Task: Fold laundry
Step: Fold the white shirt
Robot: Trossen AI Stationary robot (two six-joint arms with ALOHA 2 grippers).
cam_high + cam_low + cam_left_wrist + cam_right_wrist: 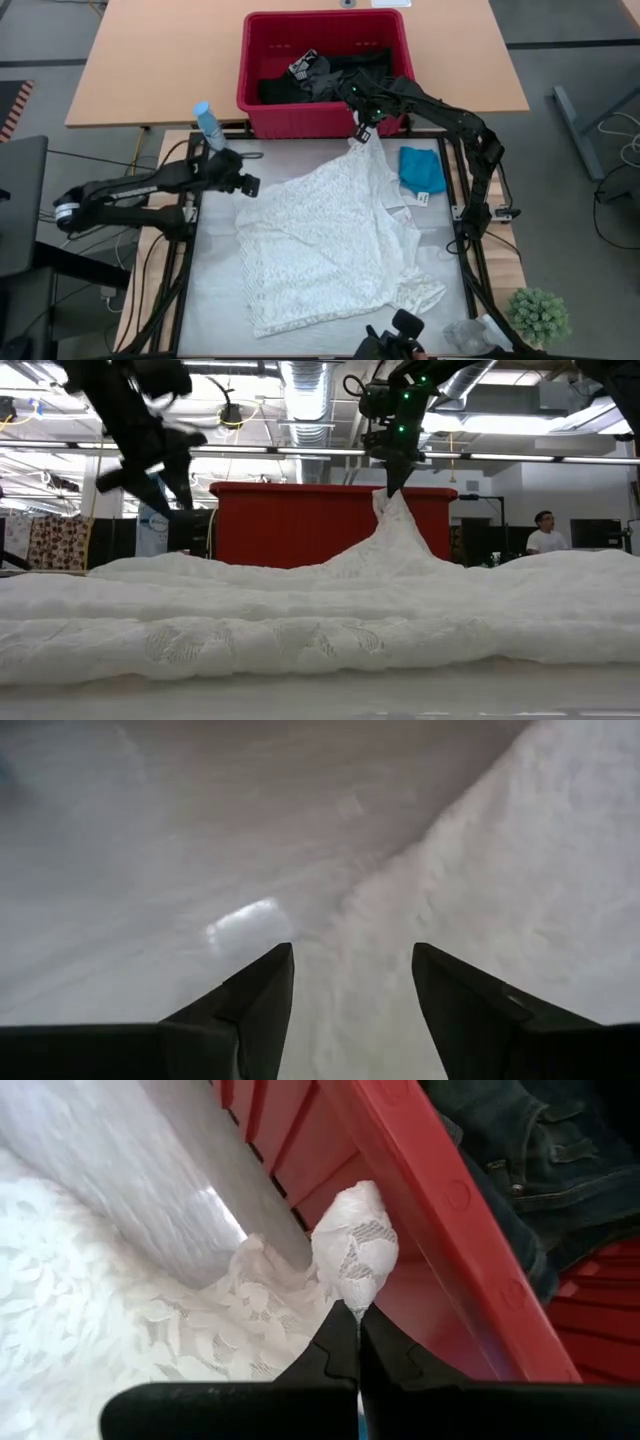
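Here, the right gripper (pixel 350 1312) pinches a corner of the white lace garment (pixel 325 235) beside the red basket (pixel 262 70); the left gripper (pixel 350 982), jaws apart, hovers empty at the garment's edge.

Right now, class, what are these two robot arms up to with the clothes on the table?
They are laying out laundry for folding. The right hand is shut on a corner of the white lacy garment, lifting it by the red basket. The left hand is open at the garment's other side, holding nothing. A small teal garment lies beside it; dark clothes sit in the basket.
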